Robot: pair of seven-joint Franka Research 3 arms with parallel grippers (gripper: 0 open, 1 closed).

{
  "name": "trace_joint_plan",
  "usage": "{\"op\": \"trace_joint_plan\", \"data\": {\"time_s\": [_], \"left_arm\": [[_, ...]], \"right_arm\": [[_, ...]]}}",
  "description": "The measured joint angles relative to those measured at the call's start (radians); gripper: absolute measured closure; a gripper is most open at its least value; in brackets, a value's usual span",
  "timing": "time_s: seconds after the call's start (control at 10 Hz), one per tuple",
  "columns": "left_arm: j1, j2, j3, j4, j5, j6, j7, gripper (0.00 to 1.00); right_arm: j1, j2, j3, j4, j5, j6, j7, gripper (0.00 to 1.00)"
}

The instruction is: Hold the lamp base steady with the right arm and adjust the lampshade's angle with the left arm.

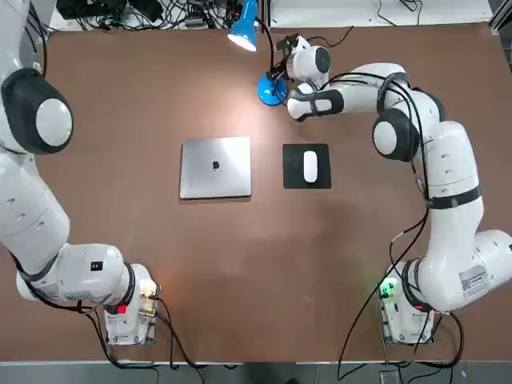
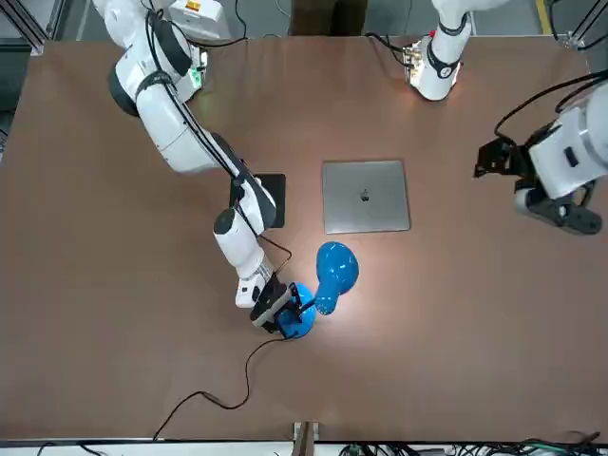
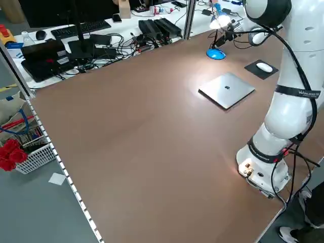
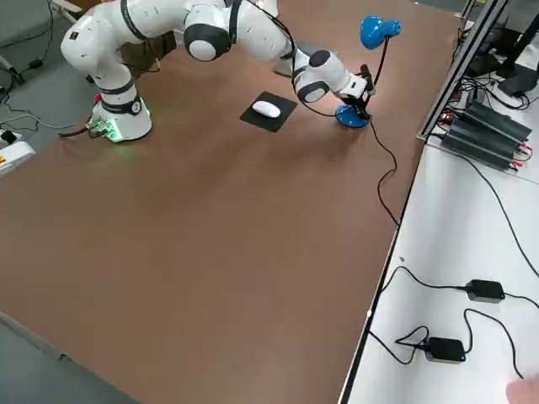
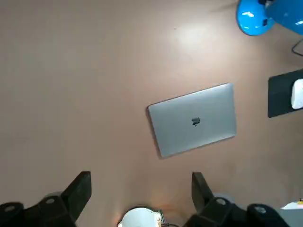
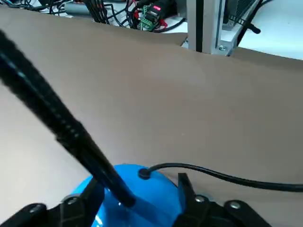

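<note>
Blue lampshade point(image 1: 243, 27) points down-left; right claw point(image 6: 137, 198) straddles lamp base point(image 6: 137, 191), left claw point(image 5: 142, 189) apart.

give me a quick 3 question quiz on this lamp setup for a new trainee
1. True or false: the right gripper has a finger on either side of the lamp base.
2. What lies between the laptop and the right arm in the top view?
A. a keyboard
B. a mouse on a black pad
C. a mug
3. Fill in: the left gripper hangs above the table with its fingers ____ and nothing between them.

Key: 1 true. 2 B. 3 open. The lampshade is far from the left gripper.
</note>
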Motion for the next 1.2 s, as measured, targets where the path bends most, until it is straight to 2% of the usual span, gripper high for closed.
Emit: {"op": "trace_joint_plan", "data": {"time_s": [0.2,0.4,0.5,0.7,0.9,1.0,1.1,1.2], "left_arm": [[0.066,-0.02,0.001,-0.033,0.003,0.057,-0.001,0.05],[0.107,-0.037,0.003,-0.076,0.048,0.15,-0.003,0.03],[0.105,-0.042,0.012,-0.093,0.072,0.19,-0.014,0.01],[0.088,-0.044,0.07,-0.103,0.075,0.225,-0.026,0.01],[0.048,-0.052,0.171,-0.124,0.057,0.246,-0.026,0.02],[0.026,-0.076,0.21,-0.168,0.041,0.281,-0.024,0.02],[0.02,-0.123,0.223,-0.252,0.035,0.349,-0.024,0.02],[0.021,-0.192,0.228,-0.375,0.033,0.438,-0.023,0.01]], "right_arm": [[0.004,0.0,0.001,0.003,0.0,0.0,0.009,0.24],[0.005,-0.006,0.001,0.008,0.0,0.001,0.016,0.18],[0.006,-0.014,0.002,0.006,0.0,0.001,0.018,0.04],[0.006,-0.046,0.001,-0.017,0.0,0.0,0.019,0.0],[-0.001,-0.106,-0.006,-0.085,0.001,-0.011,0.021,0.0],[-0.018,-0.153,-0.009,-0.133,0.001,-0.041,0.021,0.0],[-0.043,-0.207,-0.01,-0.178,0.001,-0.092,0.021,0.0],[-0.068,-0.275,-0.009,-0.219,0.001,-0.162,0.025,0.0]]}}
